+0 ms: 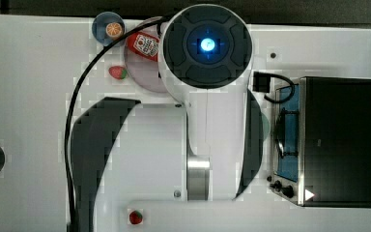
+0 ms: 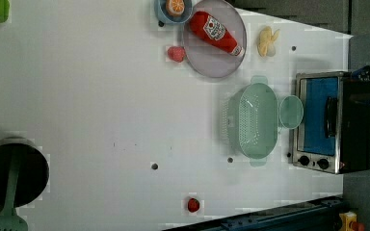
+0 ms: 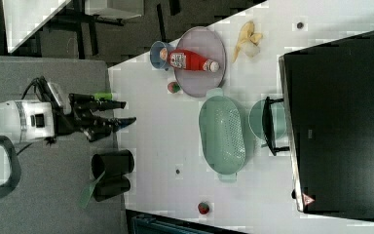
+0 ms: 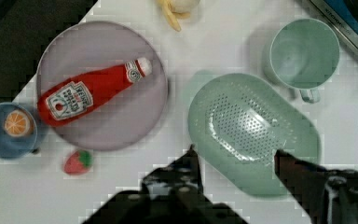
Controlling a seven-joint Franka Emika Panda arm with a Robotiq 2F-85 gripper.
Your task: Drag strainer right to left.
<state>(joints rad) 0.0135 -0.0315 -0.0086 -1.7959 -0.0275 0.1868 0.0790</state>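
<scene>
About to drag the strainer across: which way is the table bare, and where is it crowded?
Bare: the wide white stretch at the left view's left of the strainer, bordered by the plate, pot and lower strawberry. Crowded: mug and oven at the left view's right.

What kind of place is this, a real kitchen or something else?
Probably a lab set up as a pretend kitchen: a white table holding a strainer, a toaster oven and toy-like food, such as a ketchup bottle on a plate.

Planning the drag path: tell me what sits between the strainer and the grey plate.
Nothing: in the left view, bare white table separates the strainer from the plate.
</scene>
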